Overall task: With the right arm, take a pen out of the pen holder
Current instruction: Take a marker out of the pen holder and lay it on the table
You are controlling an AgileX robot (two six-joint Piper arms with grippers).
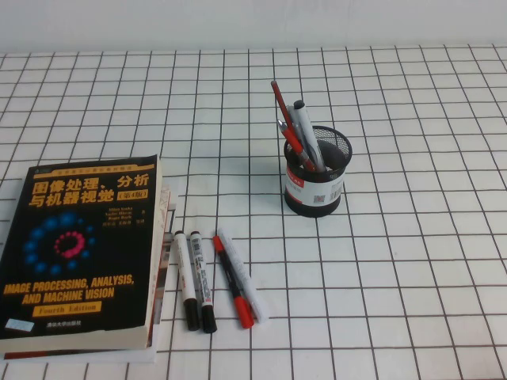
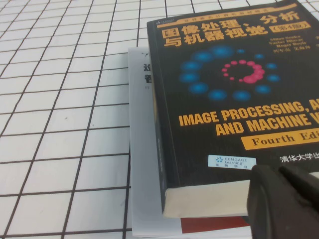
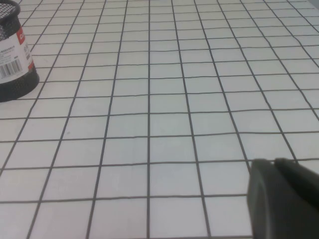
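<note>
Black mesh pen holder [image 1: 317,188] props its pens [image 1: 306,131] aslant for grasping; closed right pincer [image 3: 273,164] hovers apart over white gridded counter [image 3: 149,124]; closed left pincer [image 2: 280,170] hangs above black textbook [image 2: 224,99].

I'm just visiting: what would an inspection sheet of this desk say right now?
Surface: white table with black grid lines.
Job's things: black mesh pen holder upright, red and grey pens standing inside.
Clutter: thick book at left; four loose pens beside it.
Grippers: left gripper above the book's corner, jaws closed; right gripper above bare table, jaws closed, empty.
Cables: nothing seen.
Surroundings: pale wall behind.
</note>
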